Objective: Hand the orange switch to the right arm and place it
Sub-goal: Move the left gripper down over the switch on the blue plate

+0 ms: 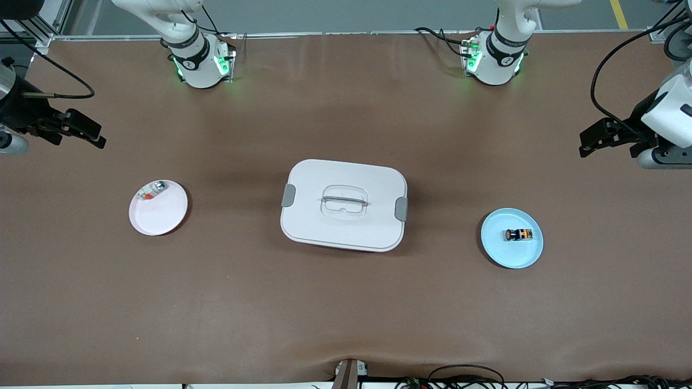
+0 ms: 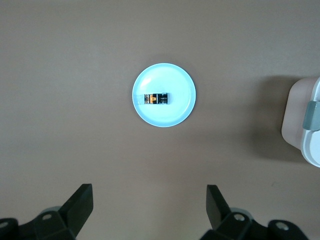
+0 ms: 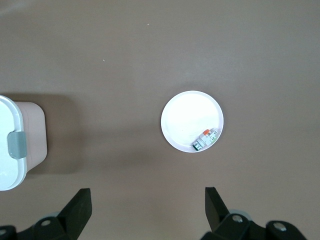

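The right gripper (image 1: 81, 131) hangs high over the table's edge at the right arm's end, fingers (image 3: 80, 207) spread wide and holding nothing. Toward that end from the white lidded box (image 1: 343, 204) sits a white plate (image 1: 162, 213) carrying a small silver, red and white item (image 1: 152, 190). The box itself lies mid-table — lid on. Toward the left arm's end from the box, the orange switch (image 1: 519, 234) lies on a light blue plate (image 1: 527, 256). The left gripper (image 1: 600, 140) waits over that end — jaws wide, empty.
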Robot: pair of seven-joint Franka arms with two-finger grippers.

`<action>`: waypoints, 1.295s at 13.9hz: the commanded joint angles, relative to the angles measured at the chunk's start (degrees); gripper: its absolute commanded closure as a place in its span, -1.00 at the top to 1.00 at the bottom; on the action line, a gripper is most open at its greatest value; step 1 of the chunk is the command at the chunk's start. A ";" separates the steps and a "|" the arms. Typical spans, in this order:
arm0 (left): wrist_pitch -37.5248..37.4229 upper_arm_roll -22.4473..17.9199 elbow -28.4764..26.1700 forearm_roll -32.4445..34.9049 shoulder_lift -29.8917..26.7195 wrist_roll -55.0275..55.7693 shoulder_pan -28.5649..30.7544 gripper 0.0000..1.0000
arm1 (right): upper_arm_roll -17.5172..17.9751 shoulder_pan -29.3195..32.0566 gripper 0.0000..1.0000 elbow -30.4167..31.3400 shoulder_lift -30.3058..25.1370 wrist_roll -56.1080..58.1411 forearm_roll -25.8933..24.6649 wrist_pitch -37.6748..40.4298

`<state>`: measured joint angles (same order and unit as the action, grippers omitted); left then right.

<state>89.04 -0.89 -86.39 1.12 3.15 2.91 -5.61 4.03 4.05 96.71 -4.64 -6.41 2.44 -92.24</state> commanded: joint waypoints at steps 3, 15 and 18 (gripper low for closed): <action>-0.97 -0.16 0.44 -0.86 -0.43 0.08 -0.19 1.00 | 0.72 1.49 1.00 1.29 -1.51 0.96 1.25 -0.05; 1.22 -0.07 0.09 -1.03 6.07 -0.27 0.33 1.00 | 0.72 1.49 1.00 1.12 -1.34 0.70 1.07 0.30; 4.28 -0.07 -0.09 -1.03 11.42 -0.27 0.16 1.00 | 0.72 1.40 1.00 1.12 -1.42 0.61 1.07 0.30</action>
<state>91.24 -0.92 -87.05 1.12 11.48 2.94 -5.52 4.02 4.06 96.72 -4.64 -6.40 2.46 -92.02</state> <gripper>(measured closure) 0.000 0.000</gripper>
